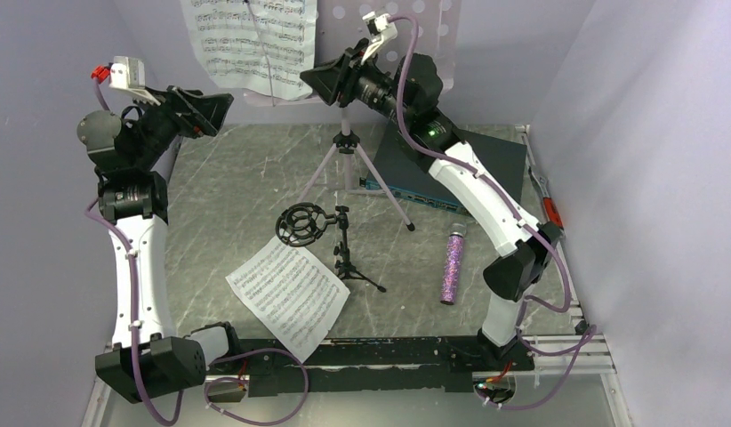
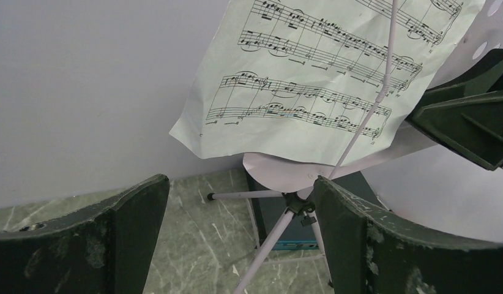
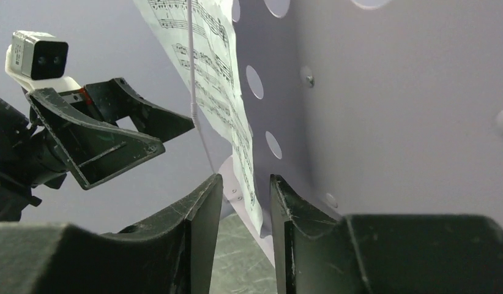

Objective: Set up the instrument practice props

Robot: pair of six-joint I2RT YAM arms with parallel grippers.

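- Plainly, found the left gripper (image 1: pixel 215 107) spread wide and empty, raised just left of the sheet on the stand (image 1: pixel 246 40), facing its lower left corner without touching it.
- Found the right gripper (image 3: pixel 245 179) narrowed to a slim gap at that page's lower right edge. Saw the paper in line with the gap but not visibly pinched, so judged it as holding nothing.
- Saw the music stand (image 1: pixel 346 140) upright on its tripod at the far middle of the surface (image 1: pixel 220 187).
- Judged the coming move to turn on the sheet on the stand, not the loose one seen flat on the surface, well below both raised grippers and toward the near edge, just beside the small black tripod stand (image 1: pixel 342 245).
- Read its long axis as running from far-left to near-right, and placed it nearer the left arm's base than the right's.
- Noted the microphone (image 1: pixel 452 265) lying flat with its long axis near-to-far, on the right arm's side and well apart from the ring mount.
- Counted one music stand, two sheets — one up, one down — one microphone and one small tripod stand, plus one dark box (image 1: pixel 486 160) behind the stand's legs.
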